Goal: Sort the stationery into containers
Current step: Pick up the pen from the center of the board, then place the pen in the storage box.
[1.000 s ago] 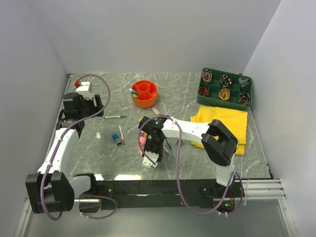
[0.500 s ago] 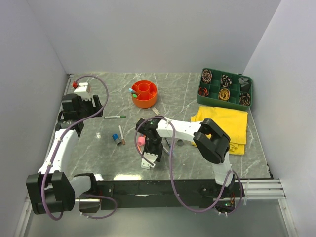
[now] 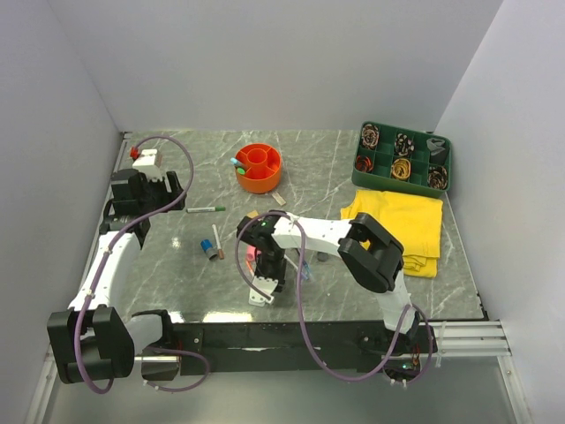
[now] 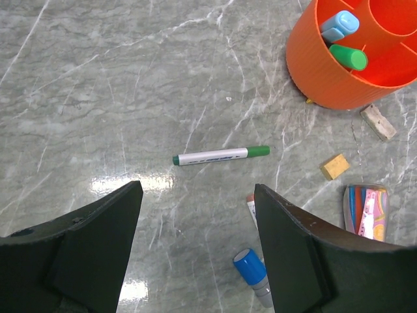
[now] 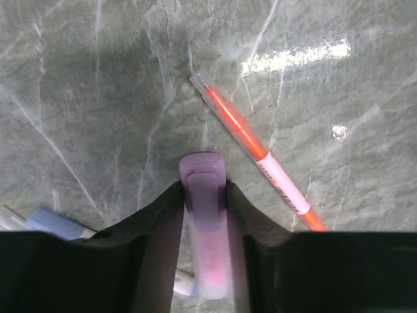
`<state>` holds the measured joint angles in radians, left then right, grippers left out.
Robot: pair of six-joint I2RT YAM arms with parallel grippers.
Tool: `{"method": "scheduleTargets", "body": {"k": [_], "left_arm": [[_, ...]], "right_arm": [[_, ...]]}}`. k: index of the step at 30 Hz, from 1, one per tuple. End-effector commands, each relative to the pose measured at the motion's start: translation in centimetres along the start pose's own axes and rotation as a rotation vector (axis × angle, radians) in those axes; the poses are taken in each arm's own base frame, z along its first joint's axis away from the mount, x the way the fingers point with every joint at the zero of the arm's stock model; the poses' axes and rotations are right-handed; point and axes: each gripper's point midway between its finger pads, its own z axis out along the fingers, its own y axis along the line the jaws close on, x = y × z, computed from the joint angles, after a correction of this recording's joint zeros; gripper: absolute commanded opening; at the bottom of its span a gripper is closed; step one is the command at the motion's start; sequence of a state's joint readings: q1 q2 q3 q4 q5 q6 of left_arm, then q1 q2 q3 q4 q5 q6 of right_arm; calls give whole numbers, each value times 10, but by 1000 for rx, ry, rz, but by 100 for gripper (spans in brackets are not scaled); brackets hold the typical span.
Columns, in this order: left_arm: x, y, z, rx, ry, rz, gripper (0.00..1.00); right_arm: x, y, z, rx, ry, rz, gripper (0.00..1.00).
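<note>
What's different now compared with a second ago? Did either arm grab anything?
The right hand came down a little and its fingers closed in on the pink tube, which lies where it was. The left hand hangs open and hardly moved. The green pen, orange organiser and yellow cloth stayed put.

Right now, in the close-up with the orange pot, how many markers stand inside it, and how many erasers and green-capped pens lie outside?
Markers in the orange organiser, blue-capped and green-capped: 2
Erasers on the table, yellow and whitish: 2
Green-capped pens on the table: 1
Total: 5
</note>
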<state>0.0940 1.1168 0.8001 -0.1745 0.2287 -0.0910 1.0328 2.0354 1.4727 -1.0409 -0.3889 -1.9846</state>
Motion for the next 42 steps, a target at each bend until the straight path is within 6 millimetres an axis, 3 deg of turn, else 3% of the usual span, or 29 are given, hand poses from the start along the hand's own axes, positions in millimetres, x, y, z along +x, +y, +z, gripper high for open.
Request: {"method": "scheduleTargets", "body": {"k": [1, 5, 7, 11, 12, 14, 15, 17, 18, 20, 23, 24, 25, 26, 27, 29, 30, 33, 35, 36, 38, 39, 42], "left_arm": [[-9, -4, -1, 27, -41, 0, 76], [-10, -6, 0, 35, -25, 2, 75], [-15, -7, 0, 46, -26, 13, 75], [-23, -11, 2, 74, -15, 27, 74], [-24, -13, 2, 81, -14, 31, 74], [-31, -15, 3, 94, -18, 29, 74], [-32, -18, 3, 111, -15, 29, 74], [-35, -22, 3, 139, -16, 24, 74], [-38, -26, 1, 184, -23, 17, 75], [-40, -26, 2, 212, -23, -15, 74], [-44, -16, 7, 236, -23, -83, 74], [-46, -6, 7, 226, -29, -112, 74], [-53, -7, 7, 250, -40, -144, 74], [-50, 0, 11, 248, -31, -173, 74], [-54, 10, 11, 233, -38, -201, 74], [-50, 16, 16, 246, -20, -219, 74], [-54, 20, 16, 246, -26, -206, 74], [-55, 26, 18, 261, -19, -219, 75], [-52, 25, 20, 293, 9, -230, 75], [-57, 24, 21, 305, 8, -204, 76], [-50, 22, 24, 340, 50, -209, 79], [-54, 24, 24, 346, 49, -186, 79], [-50, 23, 29, 381, 97, -196, 79]], "right_arm": [[-3, -1, 4, -43, -3, -64, 31], [0, 1, -7, -42, 16, -10, 5], [3, -5, -26, -14, 33, 50, 1], [13, -30, -78, 118, 36, 170, 0], [19, -45, -102, 185, 43, 192, 0], [21, -60, -128, 261, 28, 265, 0], [20, -76, -155, 339, 5, 283, 0], [17, -86, -177, 408, -39, 368, 0], [16, -95, -197, 476, -69, 381, 0], [15, -102, -214, 556, -138, 488, 0], [19, -123, -253, 755, -310, 661, 0], [26, -139, -277, 888, -356, 660, 0], [33, -138, -292, 936, -491, 818, 0], [38, -143, -305, 990, -548, 857, 0], [47, -154, -327, 1096, -594, 834, 0], [57, -158, -345, 1151, -705, 913, 0], [61, -165, -366, 1234, -727, 862, 0], [76, -170, -396, 1364, -807, 858, 0], [88, -171, -395, 1403, -825, 868, 0], [90, -172, -403, 1446, -825, 817, 0], [100, -174, -395, 1458, -826, 809, 0], [103, -174, -401, 1489, -830, 773, 0], [118, -179, -395, 1507, -868, 771, 0]]}}
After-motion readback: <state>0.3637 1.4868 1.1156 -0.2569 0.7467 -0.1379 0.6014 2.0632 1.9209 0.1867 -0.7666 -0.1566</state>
